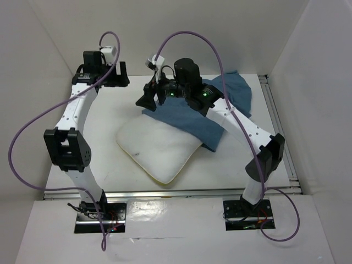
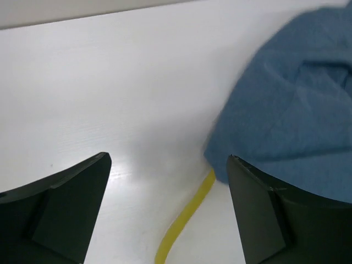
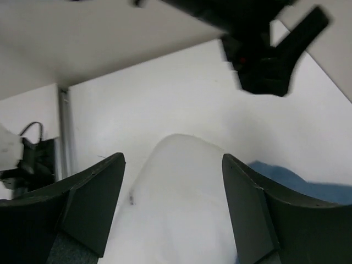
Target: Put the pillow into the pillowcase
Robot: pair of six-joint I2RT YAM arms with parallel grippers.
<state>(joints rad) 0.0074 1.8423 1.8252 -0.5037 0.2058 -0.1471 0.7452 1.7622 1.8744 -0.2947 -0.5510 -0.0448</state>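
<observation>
The cream pillow (image 1: pixel 157 148) lies flat mid-table, one corner toward the front edge. The blue pillowcase (image 1: pixel 220 113) is bunched behind it and drapes over its far edge. My left gripper (image 1: pixel 122 75) hovers open and holding nothing at the far left, apart from both. In the left wrist view its open fingers (image 2: pixel 168 159) frame the pillow's yellow piping (image 2: pixel 184 220), which runs under the pillowcase (image 2: pixel 291 121). My right gripper (image 1: pixel 148 98) stands open over the pillowcase's left end. Its wrist view shows the gripper (image 3: pixel 173 159) with the pillow (image 3: pixel 181 203) below the open gap and the pillowcase (image 3: pixel 297 184) at the right.
White walls close in the table on the left, back and right. A metal rail (image 1: pixel 278 126) runs along the right edge and another along the front. The left gripper (image 3: pixel 264 55) shows at the top of the right wrist view. Purple cables loop over both arms.
</observation>
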